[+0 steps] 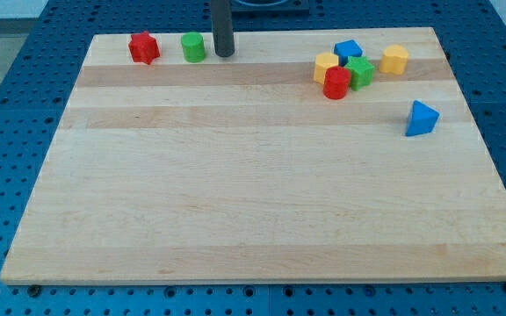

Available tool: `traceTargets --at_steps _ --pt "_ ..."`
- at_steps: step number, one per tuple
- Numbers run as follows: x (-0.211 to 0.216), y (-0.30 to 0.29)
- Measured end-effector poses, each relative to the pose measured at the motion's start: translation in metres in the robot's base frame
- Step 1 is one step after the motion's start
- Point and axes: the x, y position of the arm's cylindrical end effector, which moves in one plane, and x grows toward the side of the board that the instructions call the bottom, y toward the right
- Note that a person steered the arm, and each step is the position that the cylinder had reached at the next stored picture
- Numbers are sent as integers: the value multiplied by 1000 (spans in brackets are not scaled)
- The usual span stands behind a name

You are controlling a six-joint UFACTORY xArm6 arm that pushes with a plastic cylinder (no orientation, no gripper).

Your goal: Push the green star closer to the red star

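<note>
The dark straight rod descends from the view's top edge; my tip (pixel 225 54) rests on the light wooden board (pixel 253 193) near its top edge, just to the view's right of the green cylinder block (pixel 193 47), apparently a narrow gap apart. There are no fingers on this rig (only the plain rod end), so there is no opening or hold to report.

The red star-shaped block (pixel 144 47) sits near the board's top left corner, just left of the green cylinder and apart from it.

The green star-shaped block (pixel 359 72) lies well away, in a cluster toward the view's top right. It is touching or nearly touching the red cylinder block (pixel 336 82) at its lower left, with a yellow block (pixel 326 65) to its left and a blue block (pixel 348 50) above it. A second yellow block (pixel 395 59) stands just right of the cluster.

A blue triangular block (pixel 422 118) sits alone, below and right of the cluster.
</note>
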Motion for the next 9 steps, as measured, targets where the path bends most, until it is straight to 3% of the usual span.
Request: traceTargets --at_steps 3,4,7,9 --pt "-4 -65" --pt "-4 -48" --pt "2 111" --pt "-18 187"
